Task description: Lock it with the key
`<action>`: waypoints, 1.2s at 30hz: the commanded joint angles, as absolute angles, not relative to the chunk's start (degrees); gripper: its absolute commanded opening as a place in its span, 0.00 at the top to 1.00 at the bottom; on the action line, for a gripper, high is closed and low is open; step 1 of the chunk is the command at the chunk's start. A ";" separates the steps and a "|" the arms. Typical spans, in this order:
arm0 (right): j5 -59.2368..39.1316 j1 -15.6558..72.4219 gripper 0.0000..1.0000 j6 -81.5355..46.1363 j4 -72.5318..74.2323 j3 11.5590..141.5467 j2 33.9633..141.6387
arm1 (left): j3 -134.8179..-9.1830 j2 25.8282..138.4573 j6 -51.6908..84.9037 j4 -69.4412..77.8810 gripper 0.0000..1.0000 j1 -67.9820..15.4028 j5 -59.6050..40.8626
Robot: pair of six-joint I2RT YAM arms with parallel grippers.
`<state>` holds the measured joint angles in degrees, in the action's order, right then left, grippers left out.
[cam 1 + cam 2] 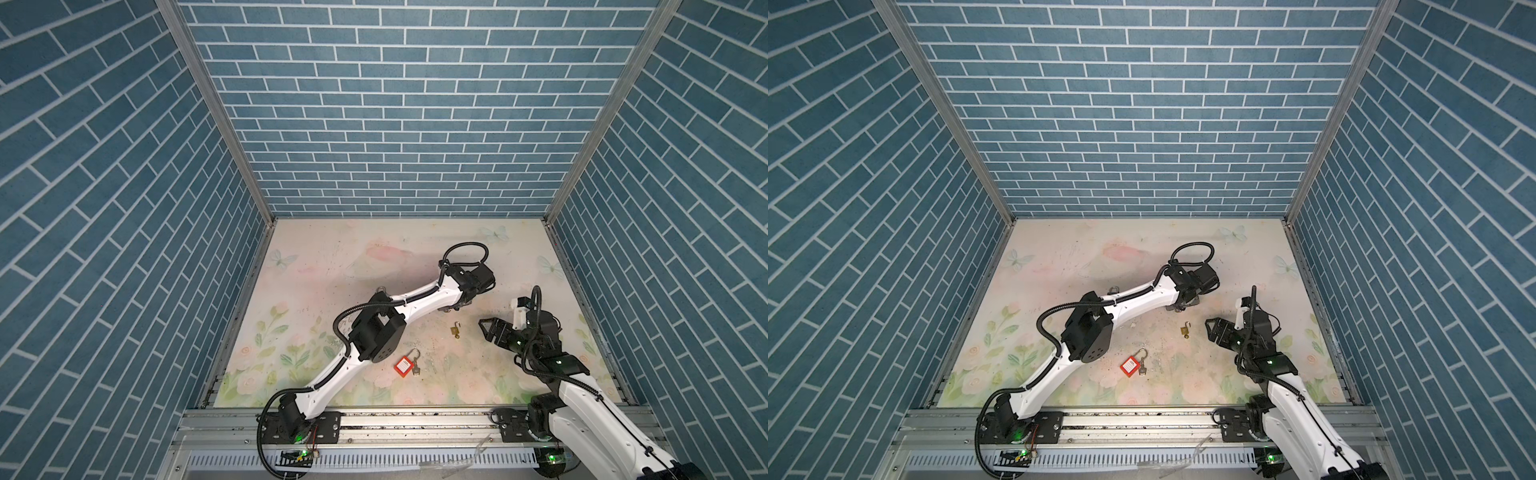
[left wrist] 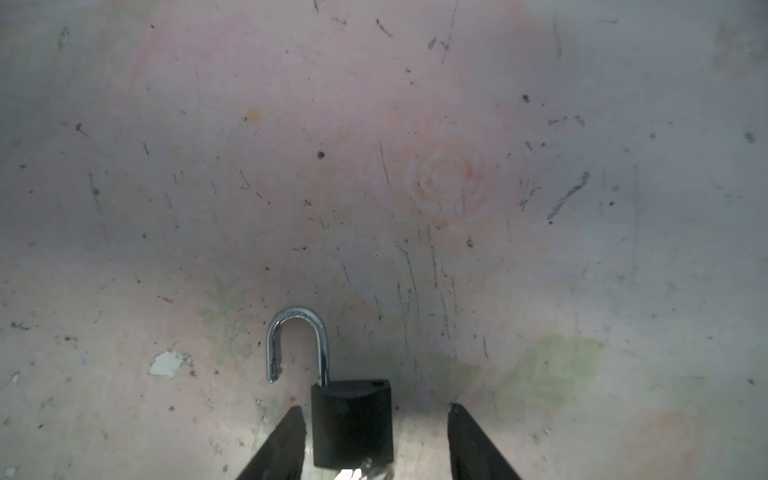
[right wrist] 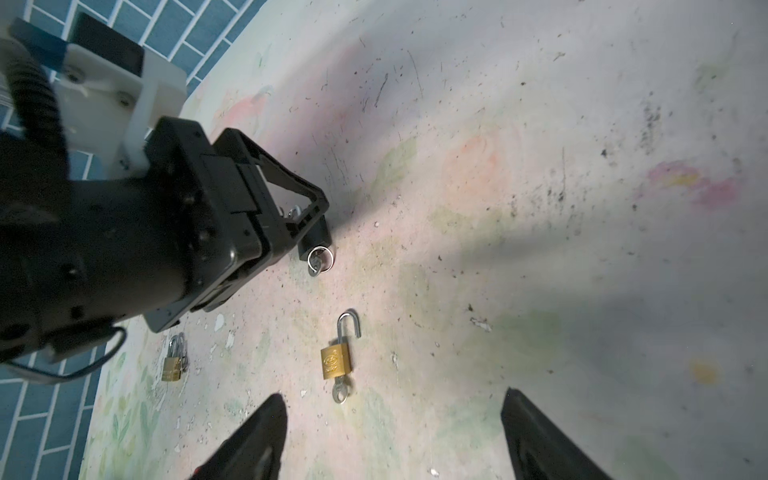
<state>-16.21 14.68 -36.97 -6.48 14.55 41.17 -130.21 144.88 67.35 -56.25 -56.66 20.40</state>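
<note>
Black padlock (image 2: 352,419), shackle swung open, lies flat on the desk (image 2: 415,124) between the spread jaws of my left gripper (image 2: 375,407), not yet pinched; my right gripper (image 3: 393,395) hangs spread near a brass padlock (image 3: 336,361).

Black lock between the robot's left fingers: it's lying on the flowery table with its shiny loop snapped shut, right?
Not quite. The black lock does lie on the flowery table between the left gripper fingers, but its shiny loop is swung open, with one end free of the body. The left wrist view shows it.
</note>
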 commanded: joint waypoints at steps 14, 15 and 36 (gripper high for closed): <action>-19.78 15.67 0.20 -33.31 -6.09 13.51 42.94 | -127.82 147.21 68.02 -56.55 0.48 -55.35 19.51; -19.78 15.65 0.20 -33.26 -6.12 13.53 42.89 | -127.60 147.19 67.98 -56.63 0.49 -55.34 19.46; -19.25 15.69 0.20 -33.20 -5.03 14.37 43.28 | -123.75 146.97 66.83 -55.62 0.60 -55.44 15.66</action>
